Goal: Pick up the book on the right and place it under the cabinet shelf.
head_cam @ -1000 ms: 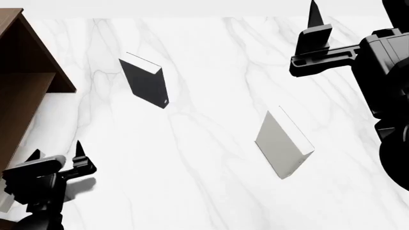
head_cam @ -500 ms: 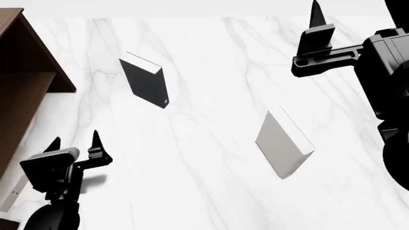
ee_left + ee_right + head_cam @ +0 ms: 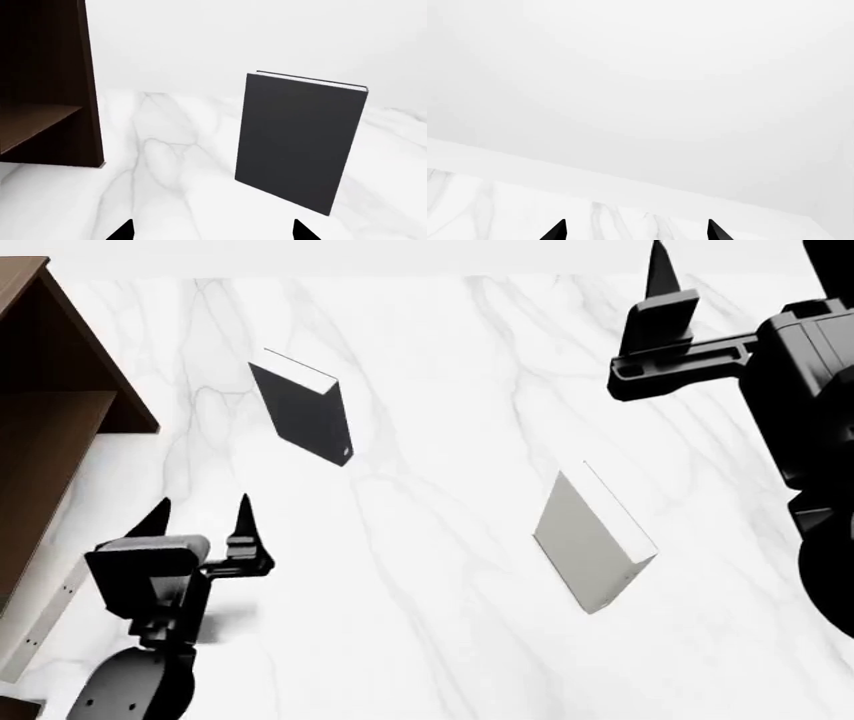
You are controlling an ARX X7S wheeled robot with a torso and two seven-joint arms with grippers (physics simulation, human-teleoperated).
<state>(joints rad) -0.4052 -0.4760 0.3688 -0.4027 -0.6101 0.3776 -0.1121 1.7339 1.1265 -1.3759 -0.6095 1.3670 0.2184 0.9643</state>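
Both grippers are seen open and empty over the marble table.

The book is stood upright at the right, well apart from the right gripper. The left gripper is held near the cabinet, with the black book seen beyond it.

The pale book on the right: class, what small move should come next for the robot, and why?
Probably bring the right tool back and down toward the pale book. That tool is open, empty and hovers beyond the book, which stands untouched on the marble table. The left tool faces the black book instead.
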